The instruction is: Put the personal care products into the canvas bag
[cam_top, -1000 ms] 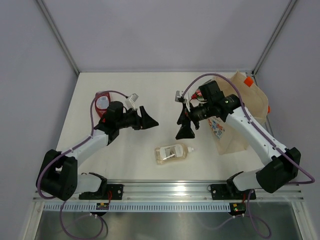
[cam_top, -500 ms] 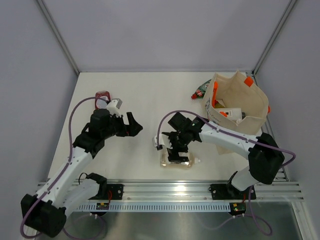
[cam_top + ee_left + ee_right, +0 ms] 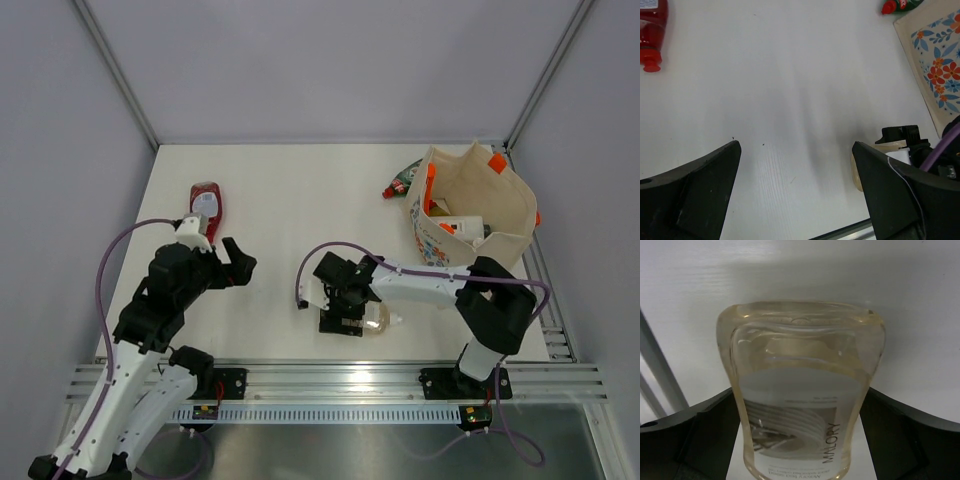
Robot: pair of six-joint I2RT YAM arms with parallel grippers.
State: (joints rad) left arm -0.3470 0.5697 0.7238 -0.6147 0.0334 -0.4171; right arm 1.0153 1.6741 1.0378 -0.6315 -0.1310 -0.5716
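**Clear bottle lies between your right fingers, not yet gripped**

The clear bottle (image 3: 800, 390) lies flat on the table, straight under your right gripper (image 3: 347, 318). Its fingers are spread wide on either side of the bottle and clamp nothing. You are at the pick-up step. The next move calls for closing squarely on the bottle's slick body, then lifting it to the canvas bag (image 3: 510, 215), which stands open well off to that gripper's outer side. The bag already holds some white items I cannot identify. A green bottle (image 3: 402, 180) lies just outside it. Your left gripper (image 3: 237, 262) hangs wide open and empty, with the red bottle (image 3: 205, 203) ahead of its fingertips.
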